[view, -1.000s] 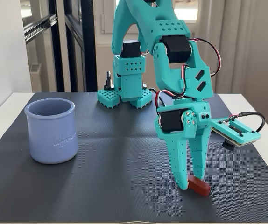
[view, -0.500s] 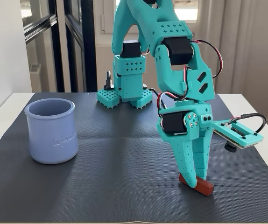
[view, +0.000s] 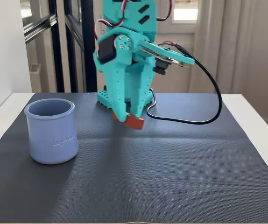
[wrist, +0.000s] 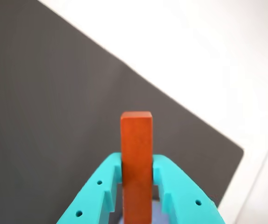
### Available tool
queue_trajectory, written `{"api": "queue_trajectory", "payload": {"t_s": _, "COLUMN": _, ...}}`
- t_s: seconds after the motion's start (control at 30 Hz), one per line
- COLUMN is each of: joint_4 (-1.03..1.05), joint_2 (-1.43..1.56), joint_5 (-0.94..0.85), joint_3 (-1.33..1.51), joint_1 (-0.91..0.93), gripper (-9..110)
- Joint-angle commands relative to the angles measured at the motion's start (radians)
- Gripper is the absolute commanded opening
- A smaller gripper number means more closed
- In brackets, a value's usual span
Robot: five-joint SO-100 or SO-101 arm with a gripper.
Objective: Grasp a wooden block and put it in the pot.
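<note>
In the fixed view, the matte lavender-blue cylindrical pot (view: pixel 51 131) is standing at the left of the dark ribbed mat (view: pixel 171 177), mouth up. To its right, the turquoise two-finger gripper (view: pixel 124 116) is hanging above the mat, clamping the small red-brown wooden block (view: pixel 133 121). In the wrist view the block (wrist: pixel 136 158) is running lengthwise out between the fingers (wrist: pixel 171 186), gripped on its long sides. Judging from this, the pot is lying well apart to the left of the gripper in the fixed view, so the carry is heading leftward there and over the rim.
</note>
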Motion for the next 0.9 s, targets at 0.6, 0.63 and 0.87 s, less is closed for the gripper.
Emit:
{"api": "queue_trajectory", "payload": {"t_s": 0.6, "joint_4": 0.166, "joint_2": 0.359, "joint_5": -0.213, "joint_3": 0.204, "joint_1": 0.399, "gripper": 0}}
{"api": "queue_trajectory", "payload": {"t_s": 0.63, "joint_4": 0.166, "joint_2": 0.359, "joint_5": -0.216, "joint_3": 0.212, "joint_1": 0.399, "gripper": 0}}
{"api": "queue_trajectory", "payload": {"t_s": 0.87, "joint_4": 0.166, "joint_2": 0.359, "joint_5": -0.23, "joint_3": 0.235, "joint_1": 0.4, "gripper": 0}}
